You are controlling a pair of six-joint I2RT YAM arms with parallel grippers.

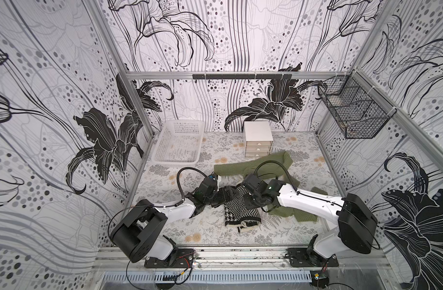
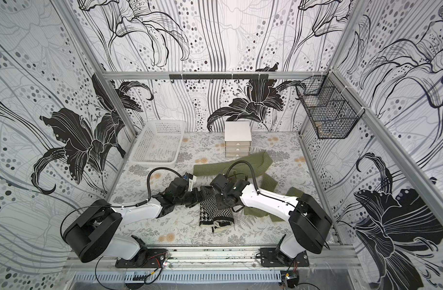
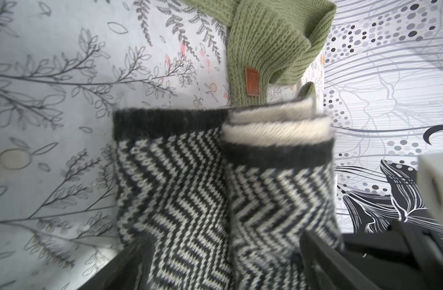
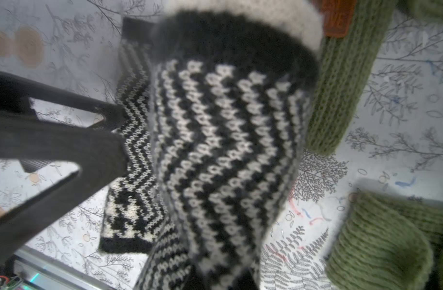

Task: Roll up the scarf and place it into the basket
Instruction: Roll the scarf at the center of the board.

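The scarf lies inside the widely spread left pincer.

Black-and-white zigzag knit scarf, folded with one part raised, lies front centre; white perforated basket sits back left, well apart.

My tabletop wears a pale cover printed with grey ferns and small orange blooms. In its far left corner sits the shallow white perforated plastic basket, with nothing in it. At the far edge, near the middle, stands a small white three-drawer box. An olive-green ribbed knitted scarf sprawls from just beside that box toward my right side. Nearer me lies the black-and-white zigzag-knit scarf, partly flat on the cover, one fold raised, close against the green one.
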